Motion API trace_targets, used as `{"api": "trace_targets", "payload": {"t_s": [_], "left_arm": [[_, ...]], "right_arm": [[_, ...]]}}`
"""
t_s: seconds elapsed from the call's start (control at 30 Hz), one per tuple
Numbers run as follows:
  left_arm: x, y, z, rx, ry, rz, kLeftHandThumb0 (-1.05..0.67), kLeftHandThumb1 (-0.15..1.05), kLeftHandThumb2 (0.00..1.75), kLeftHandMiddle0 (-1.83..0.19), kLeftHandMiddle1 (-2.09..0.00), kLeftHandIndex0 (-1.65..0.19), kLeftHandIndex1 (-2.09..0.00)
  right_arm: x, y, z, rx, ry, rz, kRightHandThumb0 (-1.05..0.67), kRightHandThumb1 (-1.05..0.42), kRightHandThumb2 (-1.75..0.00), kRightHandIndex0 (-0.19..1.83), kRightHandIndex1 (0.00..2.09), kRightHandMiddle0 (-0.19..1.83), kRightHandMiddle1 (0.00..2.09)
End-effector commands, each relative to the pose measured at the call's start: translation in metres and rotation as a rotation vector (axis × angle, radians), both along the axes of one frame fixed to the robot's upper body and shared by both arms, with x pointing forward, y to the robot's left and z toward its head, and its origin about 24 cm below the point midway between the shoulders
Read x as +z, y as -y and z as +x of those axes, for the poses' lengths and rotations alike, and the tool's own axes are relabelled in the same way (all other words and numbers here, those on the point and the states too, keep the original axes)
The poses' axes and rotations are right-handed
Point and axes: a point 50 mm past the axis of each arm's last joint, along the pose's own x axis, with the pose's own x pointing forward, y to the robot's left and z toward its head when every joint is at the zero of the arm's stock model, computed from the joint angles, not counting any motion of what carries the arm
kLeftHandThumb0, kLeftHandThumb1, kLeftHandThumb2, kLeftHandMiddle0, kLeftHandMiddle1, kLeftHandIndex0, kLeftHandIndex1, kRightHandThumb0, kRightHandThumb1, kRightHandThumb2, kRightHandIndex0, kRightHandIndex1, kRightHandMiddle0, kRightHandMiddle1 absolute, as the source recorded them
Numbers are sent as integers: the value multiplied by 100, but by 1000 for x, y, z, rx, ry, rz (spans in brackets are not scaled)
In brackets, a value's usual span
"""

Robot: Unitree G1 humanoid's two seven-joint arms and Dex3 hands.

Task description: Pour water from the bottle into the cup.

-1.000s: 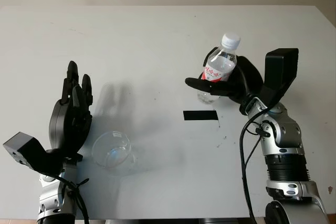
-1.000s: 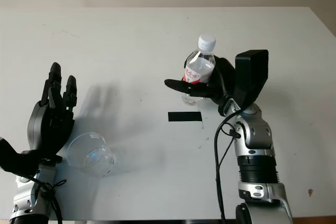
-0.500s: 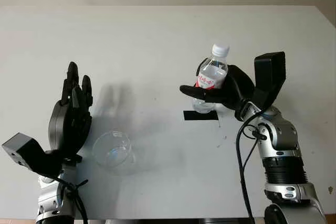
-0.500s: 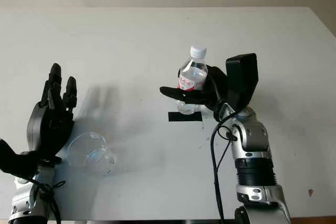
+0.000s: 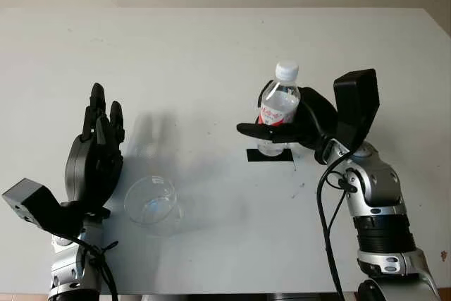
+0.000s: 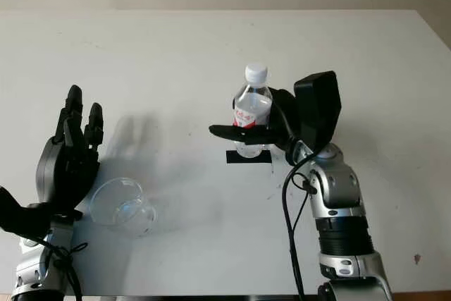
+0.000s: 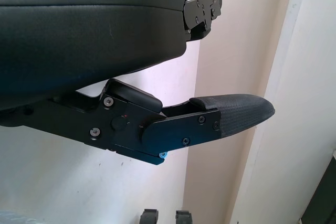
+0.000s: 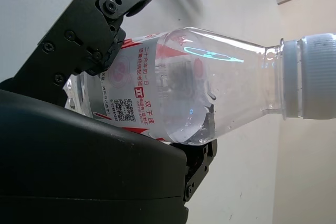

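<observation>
While right hand [image 5: 292,121] grips clear ribbed bottle [image 5: 280,107] — white cap on.

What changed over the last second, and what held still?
The right hand, shut on the bottle throughout, carried it toward the robot's left and nearer, so it now stands upright over the black tape mark, cap on. The left hand stayed open beside the unmoved cup.
</observation>
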Motion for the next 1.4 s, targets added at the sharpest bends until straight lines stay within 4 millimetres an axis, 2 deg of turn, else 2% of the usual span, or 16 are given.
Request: {"api": "trace_targets", "payload": {"t_s": [0.0,0.33,0.4,0.47,0.5,0.53,0.6,0.67,0.73,0.93,1.13,1.2,1.23,1.27,1.37], "left_arm": [[-19,-3,-9,16,-78,-18,-81,105,62,19,-3,19,0],[-19,-5,-9,18,-78,-13,-81,105,62,19,-3,19,0],[-19,-5,-9,20,-78,-14,-81,105,62,19,-3,19,0],[-19,-5,-9,19,-78,-14,-81,105,61,19,-4,19,0],[-19,-5,-9,19,-79,-13,-81,105,61,19,-4,19,0],[-19,-6,-9,18,-79,-11,-81,105,62,19,-4,19,0],[-19,-7,-9,16,-77,-12,-81,105,62,19,-3,19,0],[-20,-8,-8,14,-75,-14,-80,105,61,19,-2,19,0],[-20,-8,-7,15,-74,-14,-80,105,61,19,-3,19,0],[-19,-9,-6,11,-69,-13,-79,105,62,19,-3,19,0],[-19,-9,-6,18,-70,-9,-79,105,63,19,-3,19,0],[-20,-9,-6,19,-70,-10,-80,105,63,19,-2,19,0],[-20,-9,-6,21,-70,-10,-80,105,63,19,-2,19,0],[-20,-9,-6,22,-70,-9,-80,105,63,19,-3,19,0],[-21,-9,-6,19,-71,-10,-80,105,63,19,-3,19,0]], "right_arm": [[5,0,-1,2,39,-7,-23,-105,-32,165,209,98,209],[-6,0,-2,-8,19,-1,-24,-105,-34,162,209,95,209],[-9,0,-3,-9,16,7,-25,-105,-33,158,209,88,209],[-13,1,-4,-7,19,9,-26,-105,-31,150,209,71,209],[-15,1,-4,-5,21,10,-27,-105,-30,144,209,60,209],[-17,1,-5,-4,23,9,-28,-105,-28,132,209,41,209],[-20,1,-6,-4,18,14,-30,-105,-25,106,209,19,209],[-25,1,-7,-8,15,15,-33,-105,-21,67,209,6,209],[-29,2,-8,-9,12,14,-37,-105,-16,42,209,1,209],[-38,2,-12,-31,-17,19,-46,-105,-8,4,209,-10,209],[-47,5,-18,-43,-8,9,-49,-102,-5,-15,209,-19,209],[-50,5,-21,-38,11,-13,-51,-100,-5,-18,193,-19,188],[-51,6,-23,-27,23,-19,-53,-100,-5,-19,174,-19,173],[-52,6,-24,-14,36,-33,-55,-98,-5,-19,145,-19,149],[-54,8,-28,15,99,-84,-61,-96,-5,-19,93,-19,99]]}}
